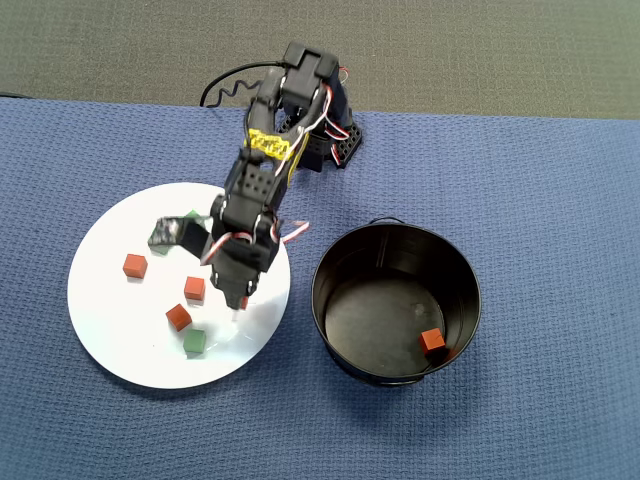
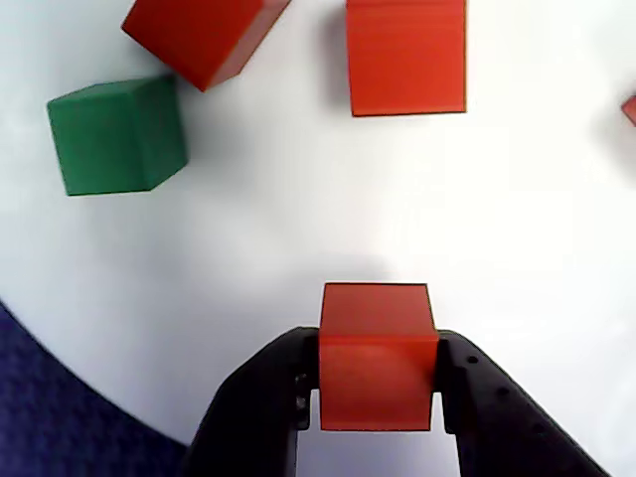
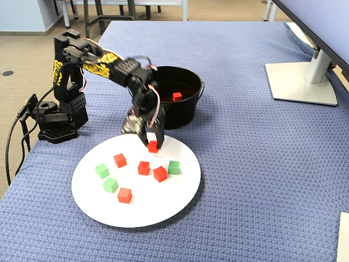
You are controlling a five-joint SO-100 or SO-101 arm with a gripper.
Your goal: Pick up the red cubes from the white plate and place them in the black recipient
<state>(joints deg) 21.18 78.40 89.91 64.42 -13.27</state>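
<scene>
Over the white plate the pincer clamps a red cube; lift straight up, clear the black pot's rim, then release inside

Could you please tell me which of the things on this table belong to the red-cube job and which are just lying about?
Job: red cubes, one in the gripper, white plate, black pot.
Lying about: green cubes, monitor stand.

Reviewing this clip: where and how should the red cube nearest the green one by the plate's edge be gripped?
Grip that red cube from above, by two opposite flat faces, choosing the pair clear of the green cube close to it.
</scene>
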